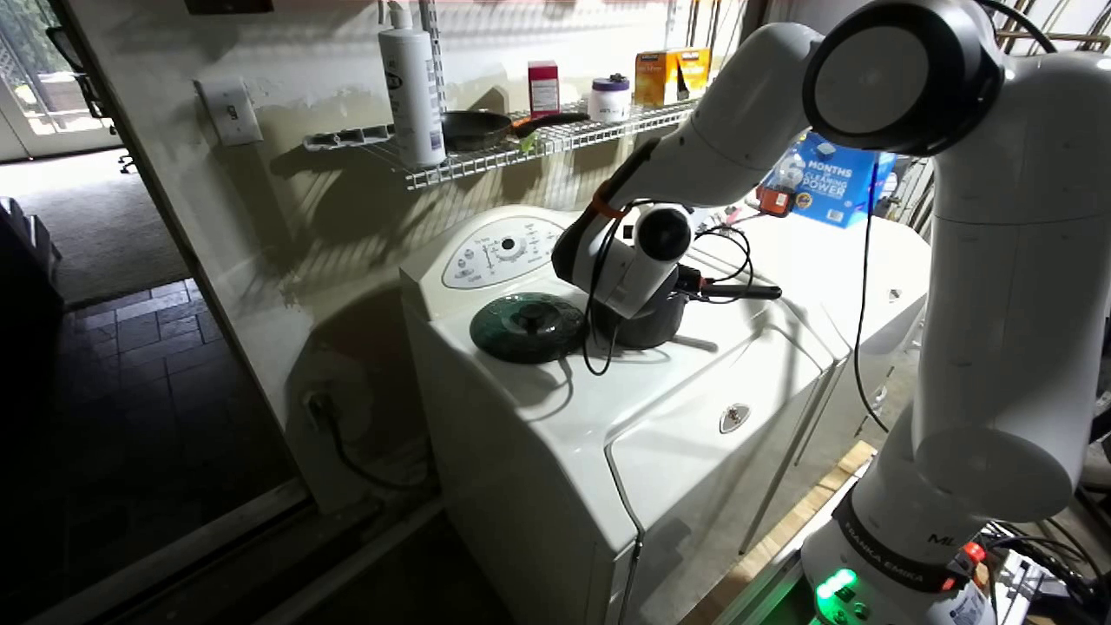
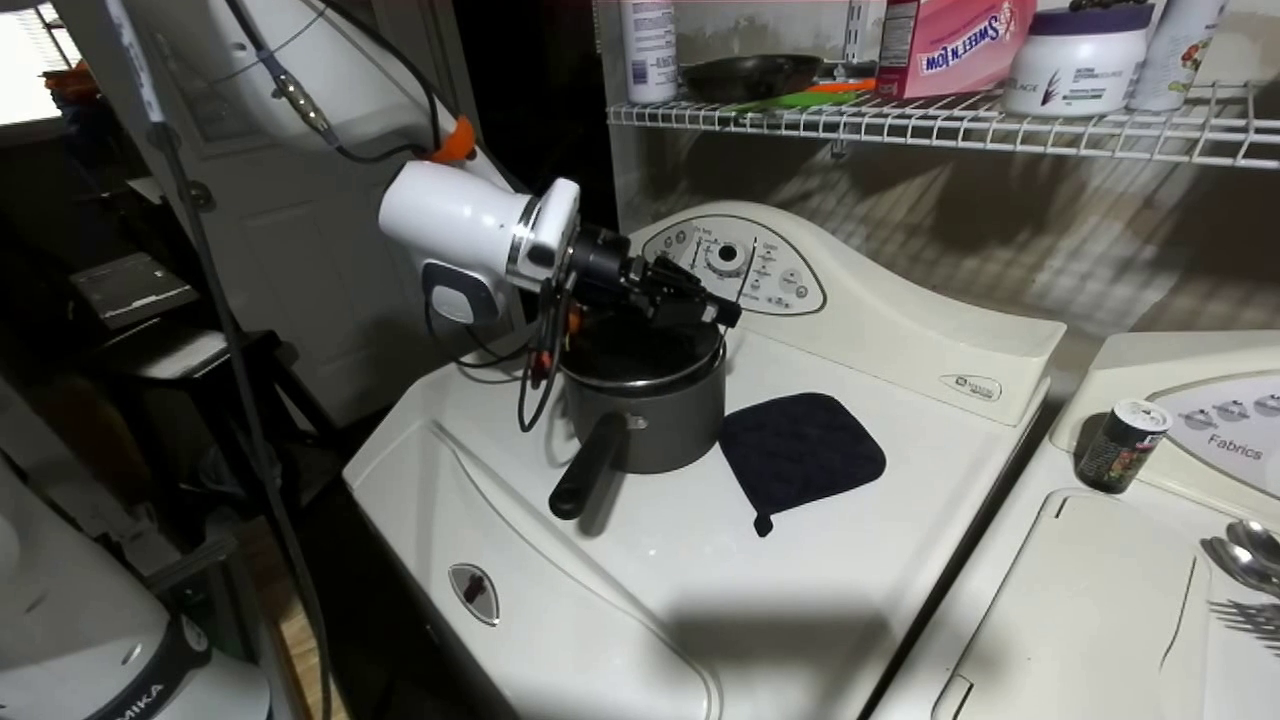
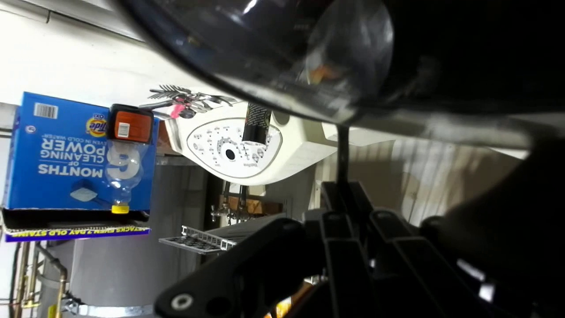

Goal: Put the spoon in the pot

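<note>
Looks like the placing step. Gripping spoon (image 3: 349, 81) by its handle with closed hand (image 3: 343, 189), above rim of pot (image 2: 665, 430); hanging bowl-down at pot's mouth, can't tell how deep. Next, probably lower further into pot, then let go.

- in an exterior view, pot (image 2: 655, 435) on appliance (image 2: 800, 570), potholder (image 2: 805, 450) at pot's four o'clock
- in an exterior view, lid (image 1: 521, 334) at pot's nine o'clock
- spoon (image 3: 351, 79) in claw (image 3: 345, 192), at pot's mouth
</note>
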Controlling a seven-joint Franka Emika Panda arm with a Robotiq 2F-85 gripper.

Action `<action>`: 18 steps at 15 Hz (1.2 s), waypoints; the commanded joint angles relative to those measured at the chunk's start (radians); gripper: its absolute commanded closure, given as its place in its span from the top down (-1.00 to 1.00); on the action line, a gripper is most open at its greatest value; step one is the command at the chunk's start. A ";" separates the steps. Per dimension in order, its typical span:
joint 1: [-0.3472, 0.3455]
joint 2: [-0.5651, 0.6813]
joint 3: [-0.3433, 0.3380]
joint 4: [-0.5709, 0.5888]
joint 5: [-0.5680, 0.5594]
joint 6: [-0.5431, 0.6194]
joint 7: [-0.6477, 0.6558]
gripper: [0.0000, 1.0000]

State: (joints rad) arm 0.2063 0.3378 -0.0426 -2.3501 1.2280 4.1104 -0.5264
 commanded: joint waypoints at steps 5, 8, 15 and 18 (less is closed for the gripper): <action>-0.025 0.000 0.016 0.056 0.086 -0.082 -0.090 -0.96; -0.010 -0.002 0.002 0.066 0.114 -0.096 -0.108 -0.88; -0.010 0.008 0.001 0.090 0.149 -0.101 -0.131 -0.96; -0.010 0.009 0.001 0.093 0.154 -0.105 -0.136 -0.93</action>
State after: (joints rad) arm 0.1985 0.3369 -0.0427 -2.2964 1.3343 4.0265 -0.6103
